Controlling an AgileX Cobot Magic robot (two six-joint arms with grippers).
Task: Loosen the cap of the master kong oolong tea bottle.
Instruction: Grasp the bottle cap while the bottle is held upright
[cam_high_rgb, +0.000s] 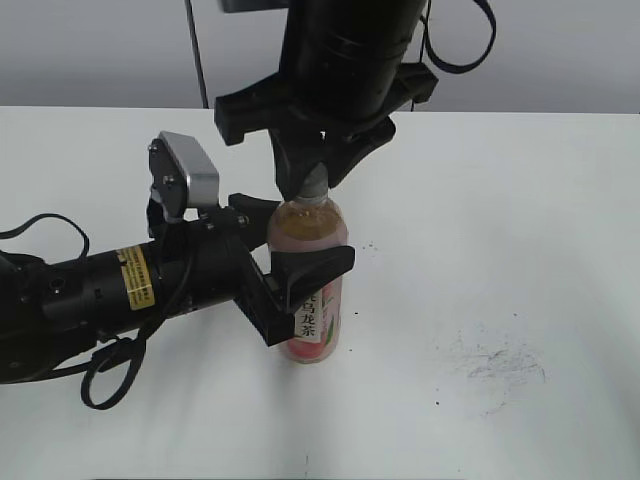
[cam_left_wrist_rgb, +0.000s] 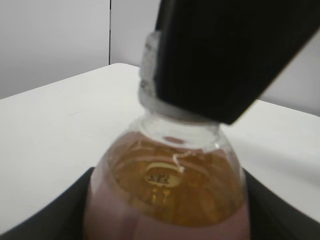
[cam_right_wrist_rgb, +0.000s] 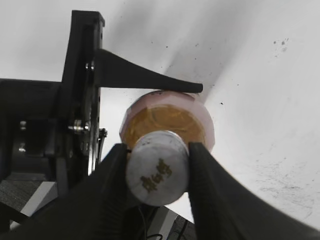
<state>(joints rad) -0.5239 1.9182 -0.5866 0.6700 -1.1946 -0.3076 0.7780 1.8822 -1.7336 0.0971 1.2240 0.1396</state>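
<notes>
The master kong oolong tea bottle stands upright on the white table, amber tea inside, pink label with black characters. My left gripper is shut on its body from the left; the bottle's shoulder fills the left wrist view between the black fingers. My right gripper comes down from above and is shut on the grey-white cap. In the right wrist view the cap, with a dark logo on top, sits squeezed between the two black fingers. The cap edge shows in the left wrist view.
The white table extends all round the bottle. Dark scuff marks lie on it at the right front. The left arm's body and cables lie along the table's left side.
</notes>
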